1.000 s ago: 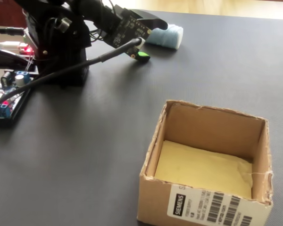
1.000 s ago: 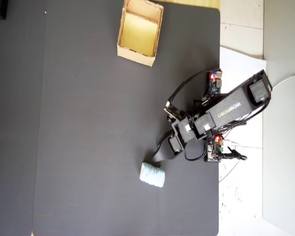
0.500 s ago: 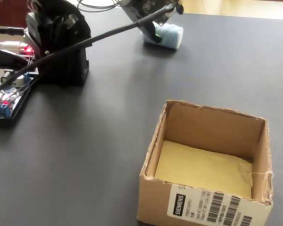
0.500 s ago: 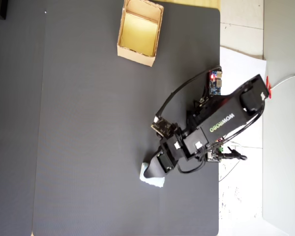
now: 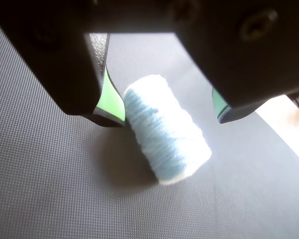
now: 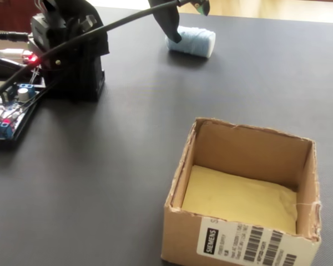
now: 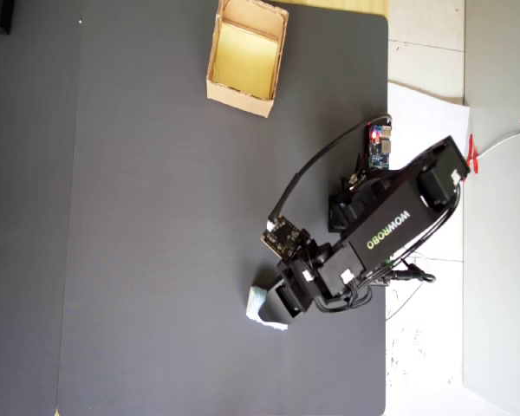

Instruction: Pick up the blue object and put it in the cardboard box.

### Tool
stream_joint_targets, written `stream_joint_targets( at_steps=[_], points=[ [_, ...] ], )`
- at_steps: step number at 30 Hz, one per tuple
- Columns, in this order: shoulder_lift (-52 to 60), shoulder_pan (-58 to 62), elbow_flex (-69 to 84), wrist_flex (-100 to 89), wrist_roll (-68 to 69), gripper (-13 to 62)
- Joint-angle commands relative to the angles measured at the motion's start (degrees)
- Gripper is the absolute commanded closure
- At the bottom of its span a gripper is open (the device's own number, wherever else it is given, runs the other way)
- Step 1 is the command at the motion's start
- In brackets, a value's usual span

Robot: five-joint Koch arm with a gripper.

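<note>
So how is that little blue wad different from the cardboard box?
The blue wad is pale, soft and rounded like a small roll; the box is tan, stiff and square-cornered. The wad is far smaller than the box. The wad lies between the open gripper's green-tipped fingers, while the box sits apart, open-topped, nothing in it over its yellowish floor. Both rest on the same dark mat.

Seen from overhead: dark mat (image 7: pixel 156 217) spread over the table. Box (image 7: pixel 210 62) open, at the mat's top edge, right of center. Arm (image 7: pixel 390 227) reaching in from the right edge, its end covering most of the wad (image 7: pixel 255 302) in the lower middle of the view. Circuit board (image 7: pixel 380 147) just off the right edge.
</note>
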Motion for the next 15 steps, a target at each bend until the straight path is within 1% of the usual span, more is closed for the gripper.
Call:
stream_joint_targets(
  at_steps=[1, 6, 15],
  points=[
    [0.62, -2.37, -2.99, 0.44, 3.52, 15.5],
    [0.62, -6.42, -1.58, 0.09, 3.43, 15.4],
    [-4.04, -6.94, -0.53, -4.22, 3.60, 15.4]
  ],
)
